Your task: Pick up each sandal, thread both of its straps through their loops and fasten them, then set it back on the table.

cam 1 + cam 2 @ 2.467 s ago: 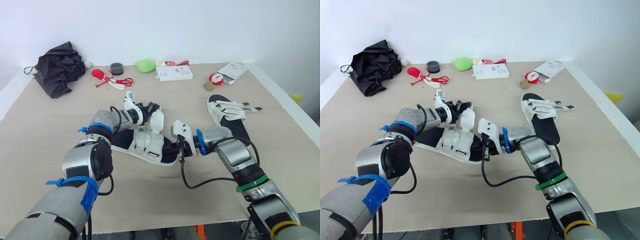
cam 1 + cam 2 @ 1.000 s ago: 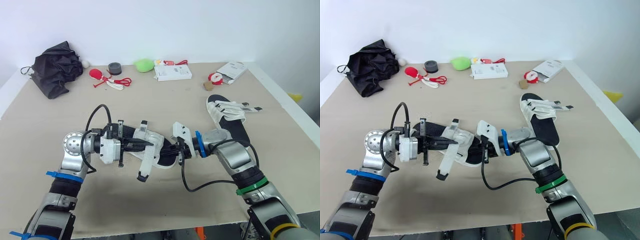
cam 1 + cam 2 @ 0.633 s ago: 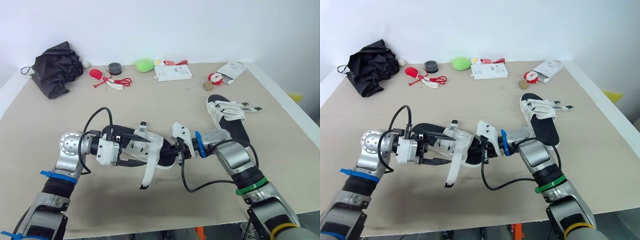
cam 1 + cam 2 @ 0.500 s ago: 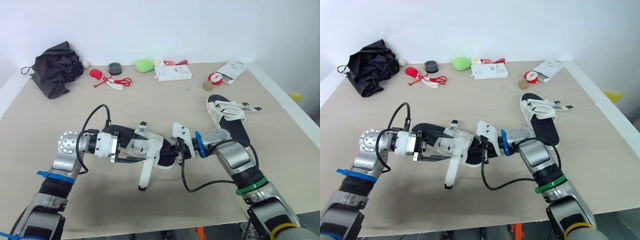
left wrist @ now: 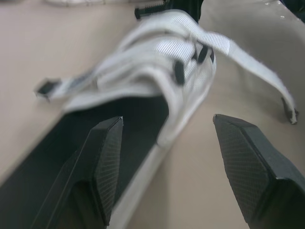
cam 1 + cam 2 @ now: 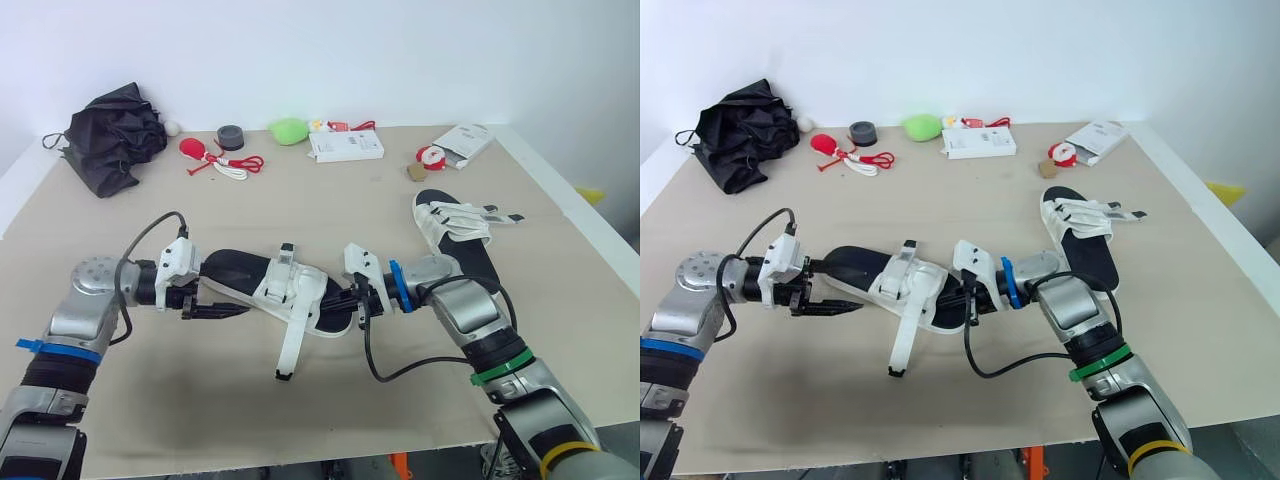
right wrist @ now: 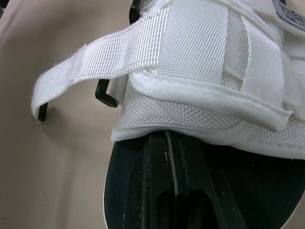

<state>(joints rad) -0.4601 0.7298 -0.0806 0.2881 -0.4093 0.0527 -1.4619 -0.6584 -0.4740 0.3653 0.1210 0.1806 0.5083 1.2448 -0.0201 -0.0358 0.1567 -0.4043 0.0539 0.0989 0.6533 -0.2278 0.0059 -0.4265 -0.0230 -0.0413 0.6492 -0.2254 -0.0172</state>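
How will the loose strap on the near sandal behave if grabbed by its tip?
Probably floppy: the strap droops from the sandal toward the table. Its woven webbing looks light and unlikely to slip. The free tip would likely swing or twist when lifted.

**Where my cameras sit**

My two head eyes look forward and down across the whole beige tabletop [image 6: 400, 200]. My wrist cameras sit close, facing the same white-strapped, black-soled sandal [image 6: 285, 292] from opposite ends.
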